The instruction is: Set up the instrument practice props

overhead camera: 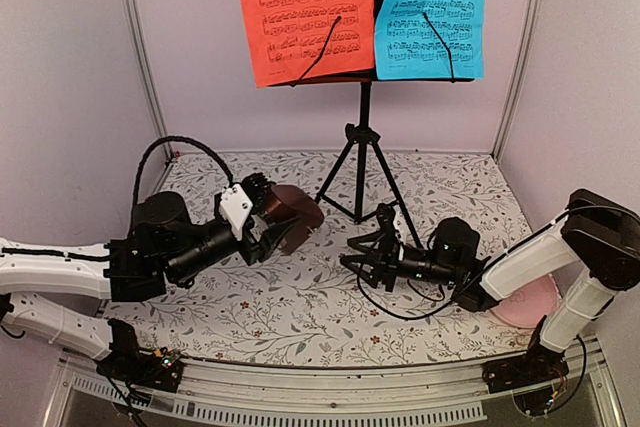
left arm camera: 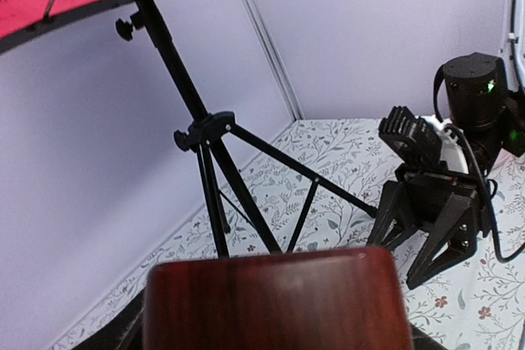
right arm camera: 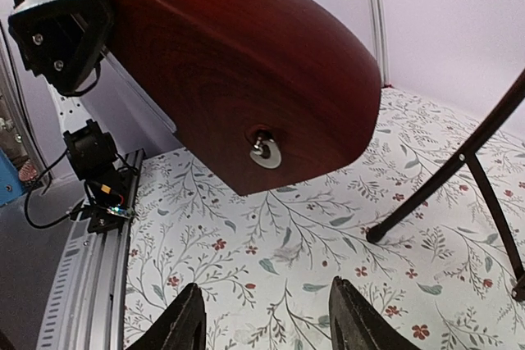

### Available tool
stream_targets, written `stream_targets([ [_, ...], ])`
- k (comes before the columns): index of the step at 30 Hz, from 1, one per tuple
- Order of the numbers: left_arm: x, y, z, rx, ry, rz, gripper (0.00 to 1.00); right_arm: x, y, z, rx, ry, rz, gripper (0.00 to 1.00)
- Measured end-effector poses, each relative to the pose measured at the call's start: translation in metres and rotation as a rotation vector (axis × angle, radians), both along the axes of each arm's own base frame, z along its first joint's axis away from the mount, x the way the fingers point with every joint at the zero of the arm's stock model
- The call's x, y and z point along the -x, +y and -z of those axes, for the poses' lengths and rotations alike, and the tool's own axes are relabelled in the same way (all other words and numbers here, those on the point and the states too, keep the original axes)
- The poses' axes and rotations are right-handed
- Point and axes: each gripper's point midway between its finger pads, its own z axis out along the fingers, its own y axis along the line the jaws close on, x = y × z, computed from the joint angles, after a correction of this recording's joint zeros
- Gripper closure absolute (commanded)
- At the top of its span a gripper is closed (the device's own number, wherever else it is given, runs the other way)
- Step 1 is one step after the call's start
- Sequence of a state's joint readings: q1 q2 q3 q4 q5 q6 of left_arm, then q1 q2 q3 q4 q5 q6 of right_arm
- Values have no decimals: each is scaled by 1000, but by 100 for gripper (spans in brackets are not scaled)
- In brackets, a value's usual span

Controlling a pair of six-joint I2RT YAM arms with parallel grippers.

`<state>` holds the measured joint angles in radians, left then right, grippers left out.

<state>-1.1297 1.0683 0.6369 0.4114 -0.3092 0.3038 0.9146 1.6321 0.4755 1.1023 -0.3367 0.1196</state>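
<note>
One music stand (overhead camera: pixel 364 107) at rear of tabletop (overhead camera: pixel 300 317); two sheets on it, red sheet (overhead camera: pixel 305 12), cyan sheet (overhead camera: pixel 430 12); one metronome (overhead camera: pixel 300 212) gripped in left hand (overhead camera: pixel 270 215), left of tripod legs; right hand (overhead camera: pixel 365 259) open, empty, facing metronome.

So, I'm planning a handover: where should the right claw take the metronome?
Probably the free end of the metronome sticking out past the left claw, approached from the right arm's side, where the right claw sits open. Pinch the two smooth wooden faces, clear of the metal key.
</note>
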Motion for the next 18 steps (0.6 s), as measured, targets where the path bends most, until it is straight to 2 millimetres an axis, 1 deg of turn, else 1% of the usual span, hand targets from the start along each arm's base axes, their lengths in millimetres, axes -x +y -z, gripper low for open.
stream_targets([
  [5, 15, -4, -22, 25, -142, 52, 100, 8, 13, -30, -97, 32, -84, 43],
  [9, 29, -10, -35, 31, -235, 96, 100, 11, 18, -48, -150, 43, -124, 43],
  [14, 43, -15, -46, 36, -317, 142, 100, 14, 22, -58, -176, 46, -153, 44],
  [18, 52, -18, -53, 41, -366, 164, 100, 17, 25, -65, -193, 47, -173, 47],
])
